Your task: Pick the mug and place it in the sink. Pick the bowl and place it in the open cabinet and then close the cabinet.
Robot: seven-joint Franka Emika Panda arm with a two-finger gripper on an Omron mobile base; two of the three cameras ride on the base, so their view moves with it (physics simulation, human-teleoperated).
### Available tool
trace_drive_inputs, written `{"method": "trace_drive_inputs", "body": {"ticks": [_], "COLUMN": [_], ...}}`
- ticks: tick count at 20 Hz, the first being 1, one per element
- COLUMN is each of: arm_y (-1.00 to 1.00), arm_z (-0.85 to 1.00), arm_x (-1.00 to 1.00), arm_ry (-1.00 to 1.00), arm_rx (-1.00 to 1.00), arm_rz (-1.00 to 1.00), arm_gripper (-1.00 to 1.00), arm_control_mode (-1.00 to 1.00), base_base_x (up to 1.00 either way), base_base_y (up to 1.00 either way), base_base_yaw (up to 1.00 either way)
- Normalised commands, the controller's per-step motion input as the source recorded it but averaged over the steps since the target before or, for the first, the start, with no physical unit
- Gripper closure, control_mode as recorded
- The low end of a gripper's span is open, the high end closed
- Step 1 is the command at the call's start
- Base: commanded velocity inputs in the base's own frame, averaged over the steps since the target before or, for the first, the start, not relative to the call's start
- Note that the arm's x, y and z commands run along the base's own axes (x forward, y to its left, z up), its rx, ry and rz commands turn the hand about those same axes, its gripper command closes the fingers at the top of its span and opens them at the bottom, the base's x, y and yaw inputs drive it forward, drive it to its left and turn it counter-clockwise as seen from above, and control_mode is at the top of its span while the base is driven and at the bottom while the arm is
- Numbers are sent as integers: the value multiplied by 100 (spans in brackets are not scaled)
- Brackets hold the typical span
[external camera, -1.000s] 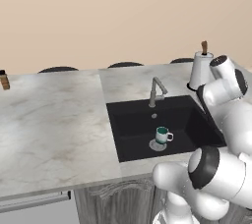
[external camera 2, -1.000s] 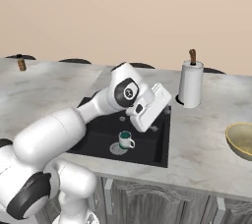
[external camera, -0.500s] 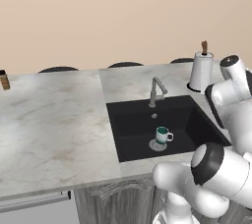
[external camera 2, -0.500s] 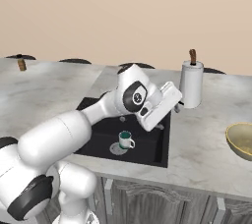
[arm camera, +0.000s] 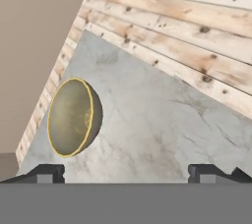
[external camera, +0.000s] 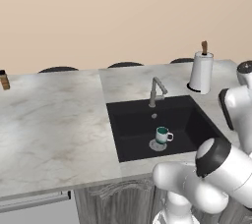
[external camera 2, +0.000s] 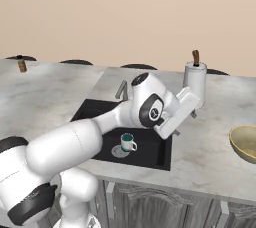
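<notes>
The white mug point(external camera: 162, 134) with its teal interior stands upright on the drain of the black sink point(external camera: 133, 125); from the right base it is the mug point(external camera 2: 128, 142) in the sink point(external camera 2: 156, 151). The tan-olive bowl point(external camera 2: 245, 142) rests on the marble counter at the far right. My gripper point(external camera 2: 192, 114) hangs over the counter between sink and bowl. In the hand view the bowl point(arm camera: 74, 117) lies ahead and left of the gripper point(arm camera: 128, 173), whose fingertips point(arm camera: 49, 171) stand wide apart with nothing between them. The gripper is open. The cabinet is in view below the counter.
A grey faucet point(external camera: 156, 90) rises behind the sink. A white paper-towel roll point(external camera 2: 195, 79) on a brown post stands at the back right, close behind my hand. A small brown item point(external camera: 4, 79) sits far left. The counter edge and wooden floor point(arm camera: 197, 31) lie beyond the bowl.
My arm has swung right, from above the sink to over the counter toward the bowl. The mug has stayed put in the sink.
</notes>
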Motion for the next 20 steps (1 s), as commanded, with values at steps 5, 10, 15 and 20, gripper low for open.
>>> {"method": "trace_drive_inputs", "body": {"ticks": [5, 10, 15, 20], "arm_y": [-21, -23, -23, -16], "arm_z": [0, 0, 0, -5], "arm_x": [9, 9, 11, 24], "arm_ry": [0, 0, 1, 0], "arm_rx": [0, 0, 4, 8], "arm_rz": [0, 0, 3, 9], "arm_gripper": [-100, -100, -100, -100], "arm_control_mode": [-100, -100, -100, -100], "base_base_x": [0, 0, 0, 0], "base_base_y": [0, 0, 0, 0], "base_base_yaw": [0, 0, 0, 0]}}
